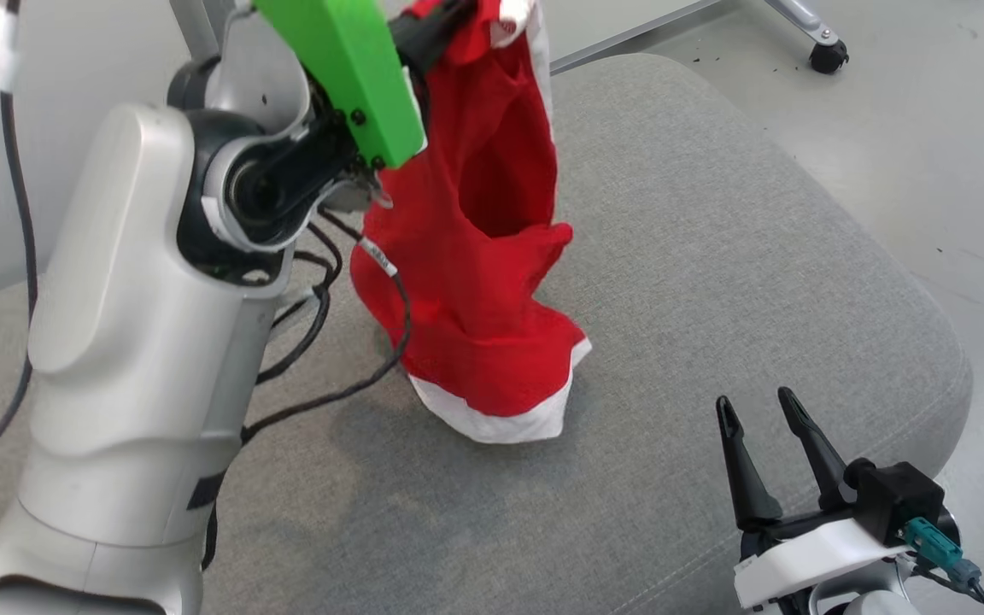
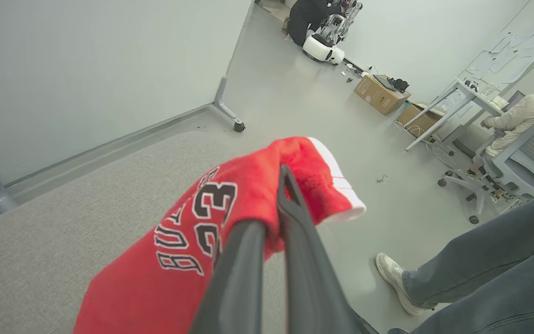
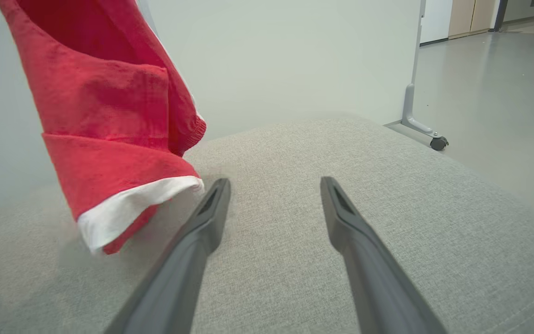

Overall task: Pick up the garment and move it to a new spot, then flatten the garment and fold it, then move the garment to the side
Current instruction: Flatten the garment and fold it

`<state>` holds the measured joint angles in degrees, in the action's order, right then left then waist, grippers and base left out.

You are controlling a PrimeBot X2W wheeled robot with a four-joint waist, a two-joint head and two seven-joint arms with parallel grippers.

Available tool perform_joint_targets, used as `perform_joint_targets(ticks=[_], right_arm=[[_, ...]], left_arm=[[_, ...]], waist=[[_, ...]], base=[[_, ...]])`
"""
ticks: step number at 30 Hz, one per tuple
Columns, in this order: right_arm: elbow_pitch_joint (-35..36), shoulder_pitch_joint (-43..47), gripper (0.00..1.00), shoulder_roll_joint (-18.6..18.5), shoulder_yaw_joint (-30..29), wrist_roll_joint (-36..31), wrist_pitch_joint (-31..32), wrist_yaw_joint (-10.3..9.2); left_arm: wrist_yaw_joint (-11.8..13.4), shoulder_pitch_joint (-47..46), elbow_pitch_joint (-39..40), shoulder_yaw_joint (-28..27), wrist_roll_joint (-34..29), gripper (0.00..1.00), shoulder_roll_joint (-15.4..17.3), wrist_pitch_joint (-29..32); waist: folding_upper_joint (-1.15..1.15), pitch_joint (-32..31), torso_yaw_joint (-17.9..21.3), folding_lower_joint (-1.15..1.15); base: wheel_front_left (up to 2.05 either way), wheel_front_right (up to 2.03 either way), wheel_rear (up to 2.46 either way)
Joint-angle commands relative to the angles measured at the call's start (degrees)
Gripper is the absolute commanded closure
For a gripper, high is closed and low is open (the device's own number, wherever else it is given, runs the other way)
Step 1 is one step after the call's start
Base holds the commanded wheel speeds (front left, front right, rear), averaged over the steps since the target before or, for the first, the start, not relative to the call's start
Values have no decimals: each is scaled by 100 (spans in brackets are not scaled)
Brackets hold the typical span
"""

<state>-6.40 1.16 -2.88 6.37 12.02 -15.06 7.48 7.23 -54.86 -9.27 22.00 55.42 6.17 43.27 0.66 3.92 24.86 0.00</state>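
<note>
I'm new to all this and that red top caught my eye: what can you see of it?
The red sleeveless jersey, soft cloth with white trim, bears a black-and-white 23 and lettering. It hangs crumpled from the left pincer, shut on a bunched upper edge. Its white-banded lower end hangs low over the grey fabric cushion; whether it touches, I cannot tell.

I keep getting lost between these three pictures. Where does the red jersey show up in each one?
Head view: the red jersey hangs from top centre to the middle, its white hem low by the grey cushion.
Left wrist view: lower centre, bunched in the shut left gripper.
Right wrist view: upper left, left of the open right gripper.
Shared landmark: the black caster wheel on the floor beyond the cushion.
</note>
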Motion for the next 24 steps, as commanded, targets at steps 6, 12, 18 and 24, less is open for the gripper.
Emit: perform_joint_targets(ticks=[6, 12, 18, 24], right_arm=[[1, 90, 0, -3, -74, 37, -17, 3], [9, -19, 0, -5, -134, -120, -17, 3], [7, -41, 0, -5, -196, -297, -17, 3], [2, -44, 0, -6, -212, -380, -17, 3]], left_arm=[[-106, 1213, 548, -216, 431, 100, 250, -55], [-124, 2807, 1555, -255, 828, 100, 494, 21], [-164, 4492, 2358, -396, 1095, 100, 1026, 59], [-209, 5369, 1976, -957, 1221, 100, 1050, -561]], waist=[[-66, 88, -225, 0], [-66, 97, -576, 0], [-66, 47, -1000, 0], [-66, 71, -1478, 0]], base=[[0, 0, 0], [0, 0, 0], [0, 0, 0], [0, 0, 0]])
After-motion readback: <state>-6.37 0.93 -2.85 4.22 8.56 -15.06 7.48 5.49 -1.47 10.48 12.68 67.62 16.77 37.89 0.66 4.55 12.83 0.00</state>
